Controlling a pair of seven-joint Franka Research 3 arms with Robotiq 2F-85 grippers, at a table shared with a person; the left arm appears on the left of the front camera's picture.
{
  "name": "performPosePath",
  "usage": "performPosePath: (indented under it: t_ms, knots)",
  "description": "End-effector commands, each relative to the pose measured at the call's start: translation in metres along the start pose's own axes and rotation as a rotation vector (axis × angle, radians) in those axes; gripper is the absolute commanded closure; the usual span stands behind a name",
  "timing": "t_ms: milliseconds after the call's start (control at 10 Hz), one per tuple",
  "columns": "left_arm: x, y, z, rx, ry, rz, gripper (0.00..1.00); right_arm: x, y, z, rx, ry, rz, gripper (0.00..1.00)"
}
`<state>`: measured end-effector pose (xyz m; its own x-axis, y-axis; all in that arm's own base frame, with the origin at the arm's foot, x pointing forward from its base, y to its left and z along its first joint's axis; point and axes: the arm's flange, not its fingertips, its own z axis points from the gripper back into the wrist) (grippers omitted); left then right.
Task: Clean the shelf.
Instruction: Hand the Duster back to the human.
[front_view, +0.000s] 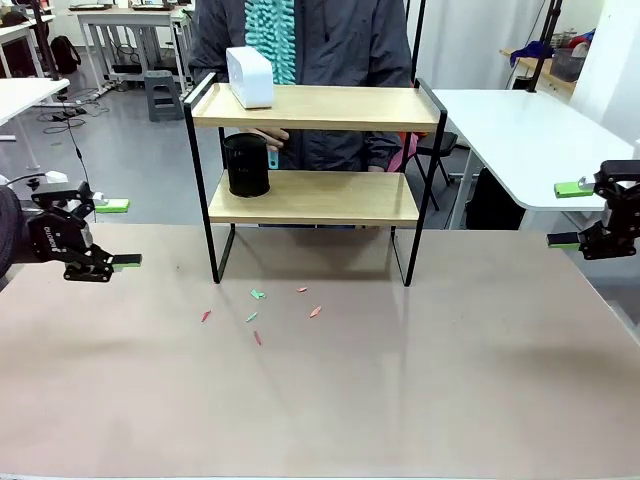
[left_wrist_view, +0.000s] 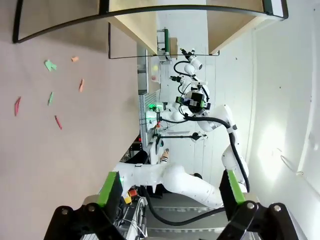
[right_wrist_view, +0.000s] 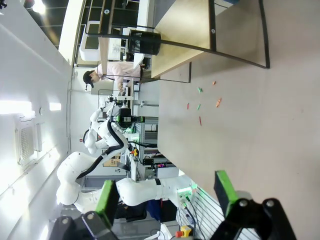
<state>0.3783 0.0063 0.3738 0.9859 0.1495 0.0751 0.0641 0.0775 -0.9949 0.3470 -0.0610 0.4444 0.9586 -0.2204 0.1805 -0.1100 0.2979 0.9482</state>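
Shelf (front_view: 315, 195) first: a small rack of two pale wooden boards in a thin black metal frame on four legs, standing on the tan table (front_view: 400, 400) at the middle, toward the far side. On its top board, at the left, sits a white box (front_view: 250, 77). On the lower board, also at the left, sits a black cup (front_view: 246, 166). A person (front_view: 300, 40) stands just behind the rack, one hand (front_view: 268, 138) reaching in near the cup.

On the table just in front of the rack lie small paper scraps (front_view: 258, 315), red, green and orange, scattered close together.

My left gripper (front_view: 112, 235) hangs at the left edge of the table, jaws spread wide and holding nothing. My right gripper (front_view: 570, 214) hangs at the right edge, jaws likewise wide and empty. Both are well apart from the rack.

I judge the rack light but stiff, and easy to tip because the legs are thin. The boards look smooth, perhaps slippery. The black frame rail at either end seems the surest place for me to take hold, one gripper per side.
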Motion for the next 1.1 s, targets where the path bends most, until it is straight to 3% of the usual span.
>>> performPosePath:
  t_ms: [0, 1000]
  knots:
    - [-0.0059, -0.0060, 0.0011, -0.002, 0.008, 0.003, 0.00, 0.0001, 0.0014, 0.0033, -0.007, 0.014, -0.004, 0.00]
    - [-0.0059, -0.0060, 0.0011, -0.002, 0.008, 0.003, 0.00, 0.0001, 0.0014, 0.0033, -0.007, 0.014, -0.004, 0.00]
